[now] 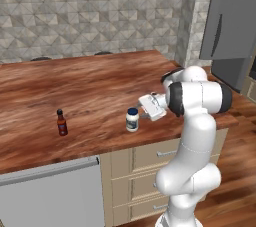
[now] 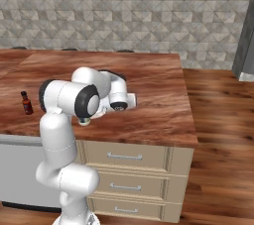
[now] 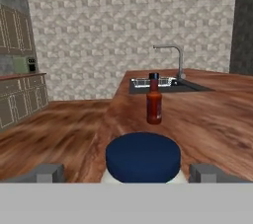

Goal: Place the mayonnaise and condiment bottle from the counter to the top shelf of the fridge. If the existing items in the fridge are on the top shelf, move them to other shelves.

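The mayonnaise [image 1: 132, 119] is a white jar with a dark blue lid, upright near the front edge of the counter [image 1: 100, 83]. My gripper [image 1: 142, 114] is level with the jar and right beside it, open. In the hand view the blue lid [image 3: 143, 156] sits between my two spread fingertips [image 3: 47, 172], with a gap on each side. The condiment bottle [image 1: 61, 123] [image 2: 26, 103] [image 3: 154, 103] stands upright farther along the counter, beyond the jar. The grey fridge [image 1: 232, 26] shows at the right with its inside hidden, so the top shelf, the other shelves and the existing items are out of view.
A sink with a curved faucet [image 3: 173, 55] is set into the counter far behind the bottle. Beige drawer fronts [image 2: 129, 157] and a grey appliance panel [image 1: 50, 191] lie below the counter's edge. Wood floor runs right of the counter [image 2: 218, 120].
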Robot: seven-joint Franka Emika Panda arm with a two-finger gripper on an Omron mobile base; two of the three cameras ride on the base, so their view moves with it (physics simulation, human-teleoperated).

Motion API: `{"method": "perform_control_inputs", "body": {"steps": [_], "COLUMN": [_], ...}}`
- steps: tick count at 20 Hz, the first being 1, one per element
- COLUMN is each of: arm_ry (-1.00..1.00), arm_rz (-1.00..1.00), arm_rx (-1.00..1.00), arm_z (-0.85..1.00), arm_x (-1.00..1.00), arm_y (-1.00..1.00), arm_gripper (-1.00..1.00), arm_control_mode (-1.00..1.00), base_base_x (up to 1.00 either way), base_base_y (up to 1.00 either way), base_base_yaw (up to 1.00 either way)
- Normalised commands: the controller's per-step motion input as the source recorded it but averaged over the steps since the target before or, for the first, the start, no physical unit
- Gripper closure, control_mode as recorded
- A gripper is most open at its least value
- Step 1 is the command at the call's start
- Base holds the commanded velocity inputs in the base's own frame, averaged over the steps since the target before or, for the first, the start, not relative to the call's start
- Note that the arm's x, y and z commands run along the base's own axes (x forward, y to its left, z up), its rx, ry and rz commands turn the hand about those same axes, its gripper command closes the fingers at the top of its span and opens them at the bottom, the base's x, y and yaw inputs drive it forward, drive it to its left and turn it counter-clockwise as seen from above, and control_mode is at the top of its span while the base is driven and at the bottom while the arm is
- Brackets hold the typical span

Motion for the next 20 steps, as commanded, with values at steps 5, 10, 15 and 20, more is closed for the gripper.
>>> {"method": "perform_control_inputs", "body": {"steps": [5,10,15,20], "arm_ry": [0.0,0.0,0.0,0.01], "arm_rz": [0.0,0.0,0.0,0.0], "arm_rx": [0.0,0.0,0.0,-0.01], "arm_z": [0.0,-0.07,-0.15,-0.11], "arm_x": [0.0,0.0,0.0,0.0], "arm_y": [0.24,0.18,0.02,0.0], "arm_gripper": [-1.0,-1.0,-1.0,1.0], "arm_control_mode": [-1.0,-1.0,-1.0,-1.0], "base_base_x": [0.0,0.0,0.0,0.0], "base_base_y": [0.0,0.0,0.0,0.0], "base_base_yaw": [0.0,0.0,0.0,0.0]}}
